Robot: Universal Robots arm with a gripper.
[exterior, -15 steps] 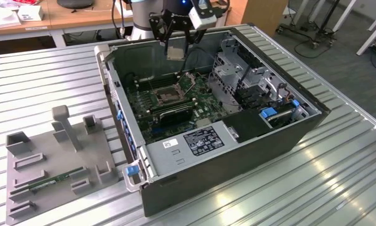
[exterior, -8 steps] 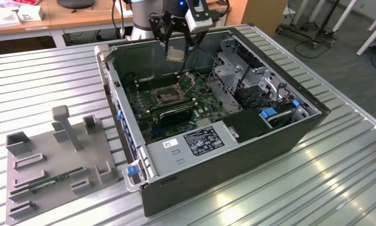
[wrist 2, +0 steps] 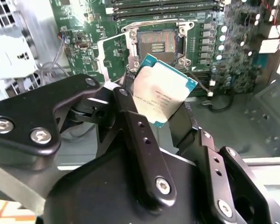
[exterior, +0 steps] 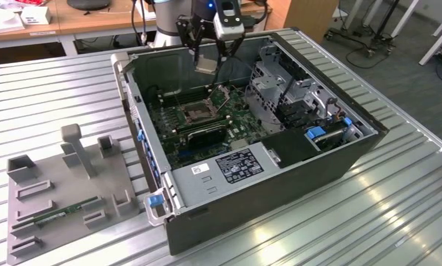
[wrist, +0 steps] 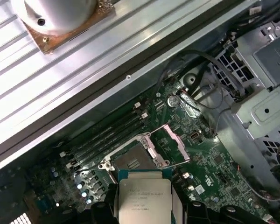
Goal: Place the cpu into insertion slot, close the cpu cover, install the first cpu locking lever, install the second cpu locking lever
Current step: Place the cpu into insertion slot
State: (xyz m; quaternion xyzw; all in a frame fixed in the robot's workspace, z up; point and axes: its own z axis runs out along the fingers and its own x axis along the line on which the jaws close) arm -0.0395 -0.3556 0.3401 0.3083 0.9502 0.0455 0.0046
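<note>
My gripper (exterior: 206, 60) hangs above the open computer case, shut on the cpu (exterior: 205, 66), a flat square chip with a silvery face. In both wrist views the cpu (wrist 2: 161, 91) (wrist: 144, 199) sits clamped by its edges between the black fingers (wrist 2: 130, 123). It hovers a little way above the insertion slot (wrist 2: 157, 42) (wrist: 130, 161) (exterior: 195, 112), a square socket with a dark centre on the green board. The cpu cover (wrist: 171, 143) (wrist 2: 113, 52) (exterior: 222, 94) stands hinged open beside the socket, which lies bare.
The case walls (exterior: 143, 138) ring the board. A metal drive cage (exterior: 280, 88) stands close on the exterior view's right of the socket, with black memory slots (wrist: 107, 135) alongside. A grey fixture tray (exterior: 36, 194) with a green memory stick (exterior: 62, 213) lies outside the case.
</note>
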